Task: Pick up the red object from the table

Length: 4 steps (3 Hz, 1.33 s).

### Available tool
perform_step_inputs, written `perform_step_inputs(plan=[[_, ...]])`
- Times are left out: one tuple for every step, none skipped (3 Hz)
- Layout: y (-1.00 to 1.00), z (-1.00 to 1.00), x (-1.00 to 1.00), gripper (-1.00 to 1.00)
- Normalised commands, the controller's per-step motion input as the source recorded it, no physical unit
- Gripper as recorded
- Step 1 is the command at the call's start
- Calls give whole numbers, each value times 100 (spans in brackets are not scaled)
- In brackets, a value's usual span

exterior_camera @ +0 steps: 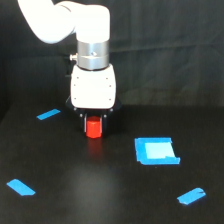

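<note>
The red object (93, 128), a small red-orange block, sits directly under the white wrist of my arm in the middle of the exterior view. My gripper (94, 131) points straight down, its dark fingers close against both sides of the block and shut on it. The fingers are hard to make out against the dark background. A faint red glow lies on the black table (75, 190) just below the block. I cannot tell whether the block rests on the surface or hangs a little above it.
A blue square patch (156, 150) lies to the exterior view's right of the gripper. Blue tape strips lie at the left behind the gripper (48, 114), at the front left (20, 187) and at the front right (191, 196).
</note>
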Motion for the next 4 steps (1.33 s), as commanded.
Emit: perform_step_inputs(plan=[[-30, 100, 15, -100], [-31, 95, 23, -91], [-23, 97, 20, -100], [-14, 100, 7, -100]])
